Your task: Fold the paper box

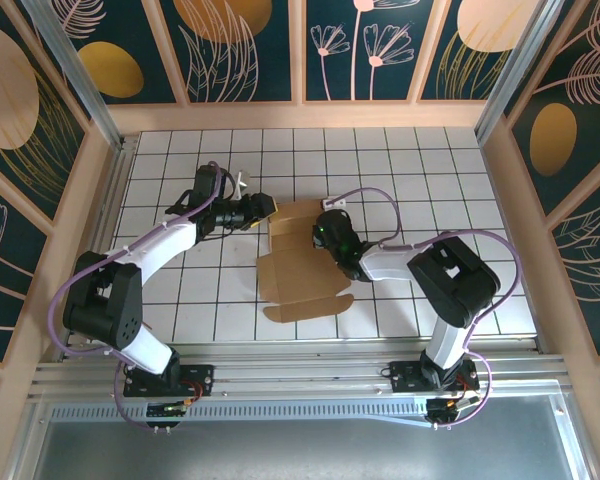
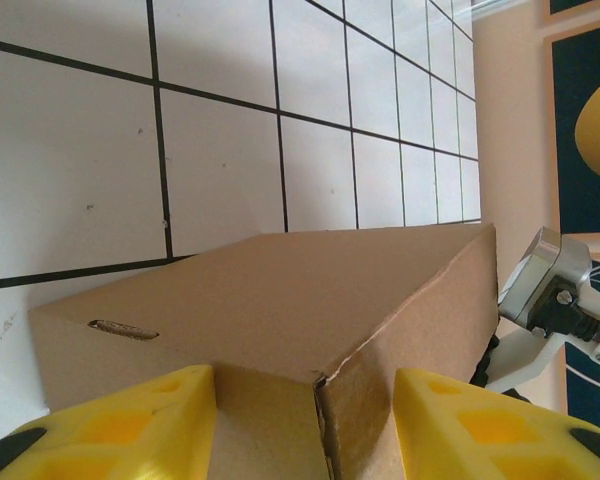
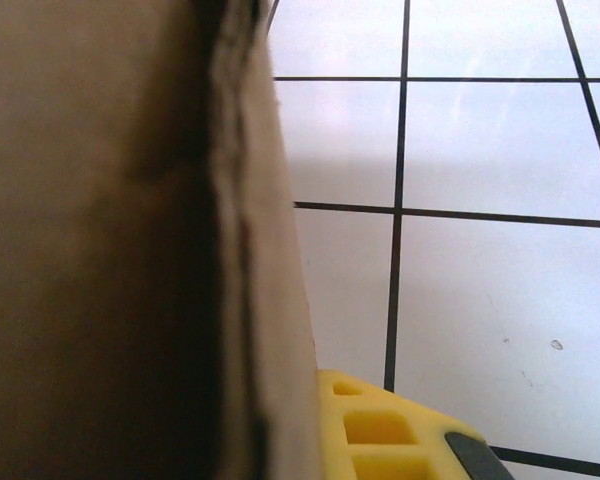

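The left arm (image 1: 170, 245) rises from its base at the lower left of the top view, folds back at an elbow near the left edge, and stretches its forearm up and to the right. It ends at the upper left corner of the paper box (image 1: 298, 262). The right arm (image 1: 450, 275) stands at the lower right, bends at a high elbow and runs its forearm leftward, with the wrist low over the box's right side.

The box lies on the white gridded worktop (image 1: 430, 170) at the centre of the frame, between the two wrists. It is only partly formed. Its long axis runs from top to bottom of the frame, the upper end raised into walls and the lower end flat, with a rounded flap (image 1: 307, 306) pointing toward the arm bases.

In the left wrist view the left jaws stand about half open astride a folded corner of the box, a yellow finger (image 2: 130, 425) on each side. Whether they press the cardboard cannot be told. The right jaws are closed on a thin upright panel of the box. In the right wrist view one yellow finger (image 3: 380, 435) lies flush against its face, and the other is hidden behind it.
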